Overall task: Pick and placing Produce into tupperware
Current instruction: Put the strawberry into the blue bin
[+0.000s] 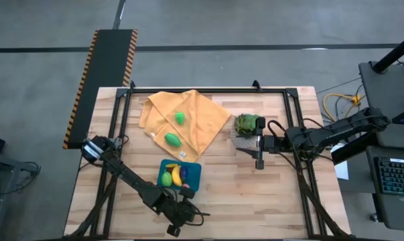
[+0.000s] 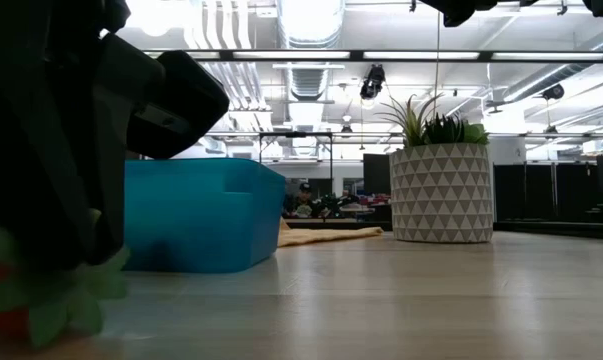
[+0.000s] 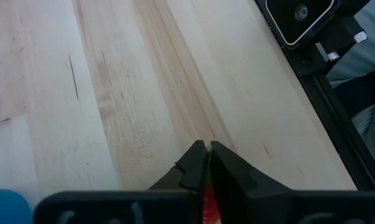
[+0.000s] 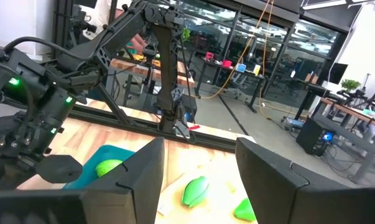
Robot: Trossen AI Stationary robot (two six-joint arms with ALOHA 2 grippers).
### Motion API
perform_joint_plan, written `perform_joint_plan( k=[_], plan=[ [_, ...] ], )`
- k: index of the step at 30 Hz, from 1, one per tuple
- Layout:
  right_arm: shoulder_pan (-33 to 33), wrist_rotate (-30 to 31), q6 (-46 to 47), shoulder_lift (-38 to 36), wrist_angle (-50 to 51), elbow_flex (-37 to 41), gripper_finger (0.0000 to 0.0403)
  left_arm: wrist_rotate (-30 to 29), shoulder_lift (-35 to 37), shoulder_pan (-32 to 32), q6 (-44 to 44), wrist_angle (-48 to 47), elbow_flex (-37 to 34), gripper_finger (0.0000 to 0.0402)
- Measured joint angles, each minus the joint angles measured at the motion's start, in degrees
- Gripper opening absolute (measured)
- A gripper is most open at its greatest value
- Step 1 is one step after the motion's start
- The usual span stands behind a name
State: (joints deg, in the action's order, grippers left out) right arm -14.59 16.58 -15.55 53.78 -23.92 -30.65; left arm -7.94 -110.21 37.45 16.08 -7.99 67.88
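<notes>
The teal tupperware (image 1: 188, 175) (image 2: 201, 215) (image 4: 91, 173) holds a yellow banana (image 1: 177, 175), a green piece (image 1: 166, 179) and other produce. Two green pieces (image 1: 180, 118) (image 1: 172, 139) lie on the orange-yellow cloth (image 1: 202, 120). My left gripper (image 1: 186, 194) (image 3: 206, 149) points down just past the tupperware's near right corner, shut on a red piece with green leaves (image 2: 11, 318). My right gripper (image 1: 258, 146) (image 4: 199, 149) is open, raised next to the potted plant (image 1: 247, 127), and touches nothing. My left gripper pinches the red piece between its two fingers, coming from above and pointing down. Only a strip of red (image 3: 207, 200) shows between the fingers. In the low view the piece's green leaves (image 2: 71, 300) stick out under the gripper, low at the table top.
The potted plant in its patterned pot (image 2: 443, 190) stands right of the cloth. The table's near edge and a black frame (image 3: 311, 37) lie close to my left gripper. Bare wood stretches between the tupperware and the pot.
</notes>
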Motion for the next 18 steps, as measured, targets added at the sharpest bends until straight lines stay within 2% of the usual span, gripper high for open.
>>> perform_joint_plan(
  k=[10,18],
  plan=[
    [0.0,-0.02,0.04,0.0,-0.09,0.0,0.0192,0.04,0.13,-0.08,-0.47,0.22,0.56,0.0001],
    [0.0,0.0,-0.02,-0.02,-0.24,0.0,0.0192,-1.12,3.33,-0.74,-1.99,0.4,0.87,0.0]
  ],
)
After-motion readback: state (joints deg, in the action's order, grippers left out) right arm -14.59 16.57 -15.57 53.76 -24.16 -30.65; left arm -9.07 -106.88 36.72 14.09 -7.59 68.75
